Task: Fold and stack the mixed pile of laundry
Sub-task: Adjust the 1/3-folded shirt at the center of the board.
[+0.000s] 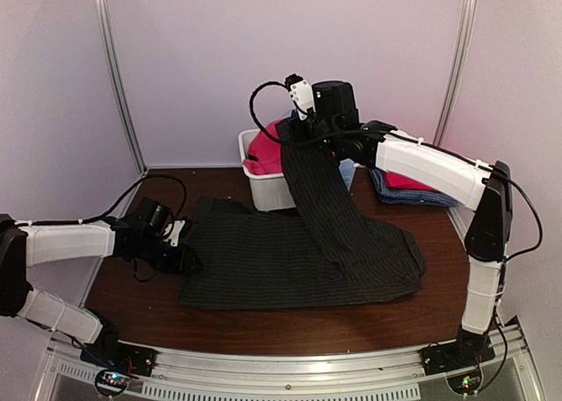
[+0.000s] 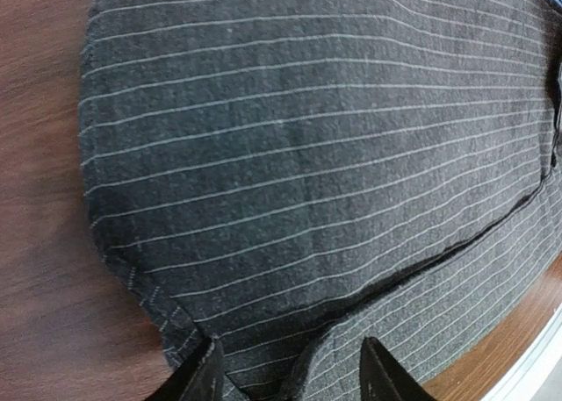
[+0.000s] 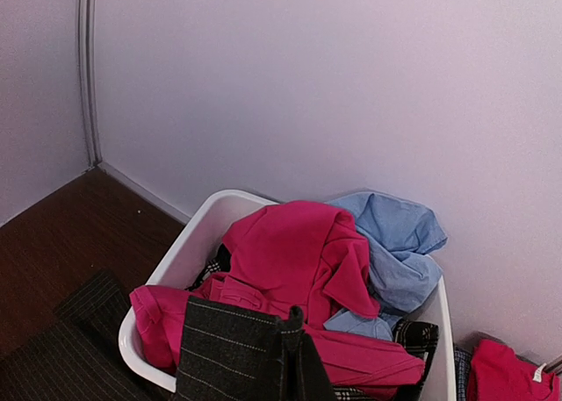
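Your right pincer (image 1: 303, 129) is pressed together on one end of the black pinstriped garment (image 1: 263, 261) and holds it high. From there a long dark strip with fine pale stripes slopes down towards you to the rest of the garment, which lies spread flat on the counter (image 1: 132, 287) with a few soft creases. Directly below that pincer sits the white tub (image 1: 263, 190), heaped with a crumpled pink-red garment (image 3: 290, 252) and, to its right, a rumpled light blue garment (image 3: 395, 243). A bit of dark checked cloth (image 3: 414, 335) shows at the tub's near right corner. Further right of the raised pincer, a small folded stack (image 1: 404, 189) rests on the counter, pink-red over blue. Your left pincer (image 2: 290, 344) is low at the spread garment's left edge, its fingers (image 2: 209, 375) apart with the rounded hem lying between them.
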Robot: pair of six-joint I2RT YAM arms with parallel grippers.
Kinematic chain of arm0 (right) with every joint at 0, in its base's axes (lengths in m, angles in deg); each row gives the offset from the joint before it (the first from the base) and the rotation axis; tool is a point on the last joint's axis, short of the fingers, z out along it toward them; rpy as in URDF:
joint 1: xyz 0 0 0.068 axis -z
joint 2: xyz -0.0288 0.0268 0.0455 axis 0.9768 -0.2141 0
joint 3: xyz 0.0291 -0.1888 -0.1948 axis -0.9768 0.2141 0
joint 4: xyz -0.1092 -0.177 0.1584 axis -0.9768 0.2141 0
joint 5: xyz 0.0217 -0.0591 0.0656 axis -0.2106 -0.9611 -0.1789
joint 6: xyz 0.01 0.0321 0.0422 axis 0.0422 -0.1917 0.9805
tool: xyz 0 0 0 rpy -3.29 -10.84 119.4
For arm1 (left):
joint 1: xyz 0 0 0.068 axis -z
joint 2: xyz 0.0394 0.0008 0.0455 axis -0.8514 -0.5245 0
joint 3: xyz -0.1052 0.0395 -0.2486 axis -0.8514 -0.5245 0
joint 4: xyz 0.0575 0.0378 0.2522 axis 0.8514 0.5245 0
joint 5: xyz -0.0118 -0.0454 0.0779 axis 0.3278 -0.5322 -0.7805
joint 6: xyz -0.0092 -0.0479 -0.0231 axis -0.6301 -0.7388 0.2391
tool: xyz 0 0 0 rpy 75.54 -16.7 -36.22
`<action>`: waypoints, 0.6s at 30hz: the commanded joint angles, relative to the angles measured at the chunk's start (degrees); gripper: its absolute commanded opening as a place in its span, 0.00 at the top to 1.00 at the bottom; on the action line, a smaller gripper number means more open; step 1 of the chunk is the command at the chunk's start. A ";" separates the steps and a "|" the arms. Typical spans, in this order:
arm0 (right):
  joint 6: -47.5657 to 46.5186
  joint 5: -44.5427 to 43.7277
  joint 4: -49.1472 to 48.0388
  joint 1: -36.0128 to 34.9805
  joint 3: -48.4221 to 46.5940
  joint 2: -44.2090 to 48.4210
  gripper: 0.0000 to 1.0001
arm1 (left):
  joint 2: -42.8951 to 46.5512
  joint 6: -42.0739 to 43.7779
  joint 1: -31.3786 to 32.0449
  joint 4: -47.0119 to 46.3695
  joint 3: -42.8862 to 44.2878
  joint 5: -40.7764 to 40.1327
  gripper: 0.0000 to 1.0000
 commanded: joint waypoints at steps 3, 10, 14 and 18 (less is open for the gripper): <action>-1.13 -1.44 0.21 -0.23 -2.19 3.45 1.00 | -1.80 1.18 2.01 -3.11 -0.91 1.02 0.48; -1.64 -1.96 -0.02 -0.17 -1.67 4.94 1.00 | -2.42 0.49 2.37 -3.22 -1.12 -1.75 0.63; -2.18 -2.79 0.00 -0.13 -1.63 5.55 1.00 | -0.83 0.51 2.37 -3.29 -0.27 -3.75 0.89; -4.76 -5.23 -1.08 -0.06 -1.67 6.49 1.00 | -0.15 0.72 2.37 -2.87 1.81 -6.06 1.00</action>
